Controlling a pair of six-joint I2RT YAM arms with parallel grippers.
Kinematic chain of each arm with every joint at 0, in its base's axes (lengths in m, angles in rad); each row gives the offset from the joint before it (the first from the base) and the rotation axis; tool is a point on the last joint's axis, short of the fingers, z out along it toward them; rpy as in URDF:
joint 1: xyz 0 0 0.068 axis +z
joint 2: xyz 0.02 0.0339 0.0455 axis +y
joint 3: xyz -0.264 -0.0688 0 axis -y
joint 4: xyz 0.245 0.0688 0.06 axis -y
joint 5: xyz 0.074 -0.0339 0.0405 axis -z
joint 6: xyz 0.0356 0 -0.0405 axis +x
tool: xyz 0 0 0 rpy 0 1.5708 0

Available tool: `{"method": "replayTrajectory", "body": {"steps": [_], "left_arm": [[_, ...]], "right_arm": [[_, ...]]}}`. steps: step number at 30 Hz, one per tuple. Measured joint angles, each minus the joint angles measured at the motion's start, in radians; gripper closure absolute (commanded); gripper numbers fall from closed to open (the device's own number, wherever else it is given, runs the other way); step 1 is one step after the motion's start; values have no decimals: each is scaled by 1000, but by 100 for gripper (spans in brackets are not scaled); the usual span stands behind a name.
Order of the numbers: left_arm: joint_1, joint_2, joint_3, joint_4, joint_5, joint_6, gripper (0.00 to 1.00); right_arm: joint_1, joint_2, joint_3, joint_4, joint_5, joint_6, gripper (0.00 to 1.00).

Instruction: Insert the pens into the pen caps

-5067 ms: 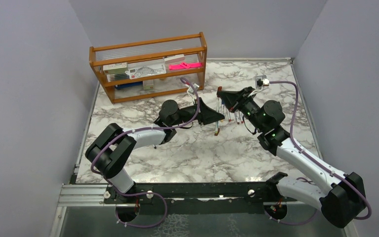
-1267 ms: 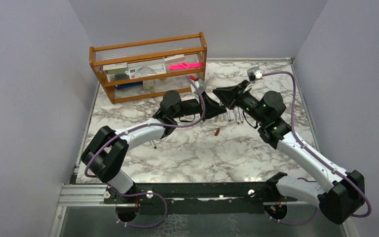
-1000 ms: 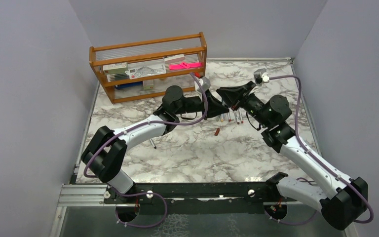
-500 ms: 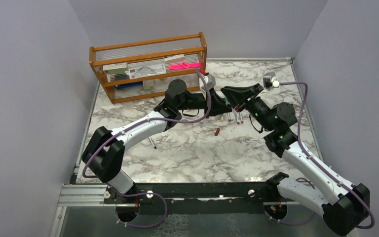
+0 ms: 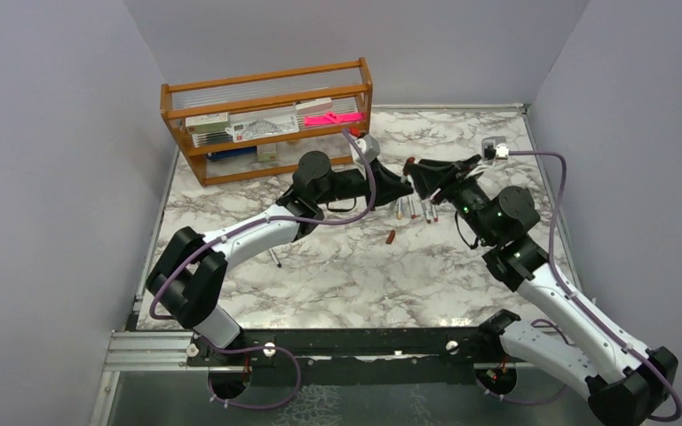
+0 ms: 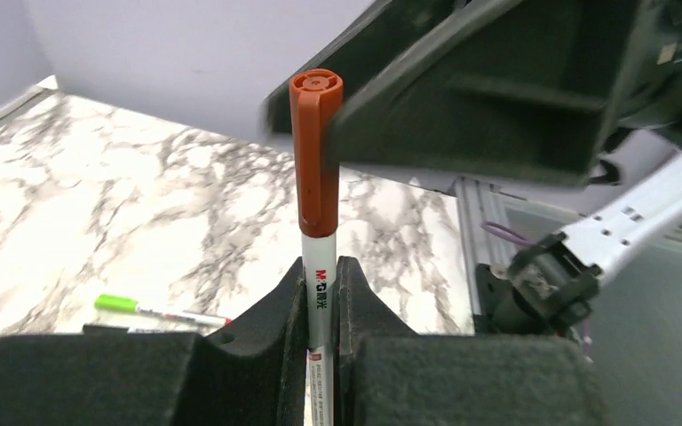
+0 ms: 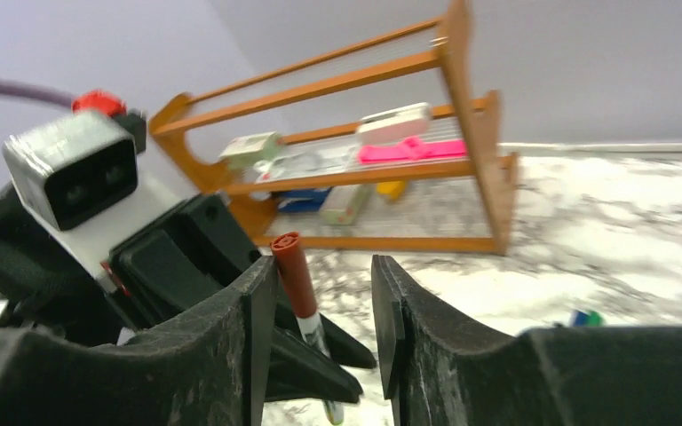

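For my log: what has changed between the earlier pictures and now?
The left end effector, shut on the pen with a red cap, moved toward the back. The right end effector drew back to the right, open. The loose pens and the rack stayed.

Robotics lab test cell. Bare lilac-grey walls [image 5: 62,177] box in a marble-print tabletop [image 5: 364,275]. Two arms bolt to a black plate [image 5: 364,342] on an aluminium rail [image 5: 142,351] at the near edge; purple cables [image 5: 533,153] run exposed. A wooden rack [image 5: 367,115] of stationery stands beyond and left of the left hand [image 5: 404,189].
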Motion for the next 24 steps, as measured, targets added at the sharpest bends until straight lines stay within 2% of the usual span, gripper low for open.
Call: {"method": "replayTrajectory", "body": {"steps": [5,10,16,20,22,24], "left_arm": [[11,11,-95,52,-98,-11,100],[11,121,-91,6,-252,-63,100],[3,334,57,-248,-455,-154,100],[-15,426,228,-476,-609,-201,100],[-19,454,295,-543,-647,-224,95],[-21,483,358,-594,-674,-248,79]], "right_arm": [[0,-108,18,-121,233,-48,56],[0,-199,14,-163,410,-82,58],[0,-234,-35,-233,481,-63,59],[0,-228,-73,-278,483,-48,60],[0,-220,-81,-296,482,-43,60],[0,-212,-82,-305,481,-39,60]]}}
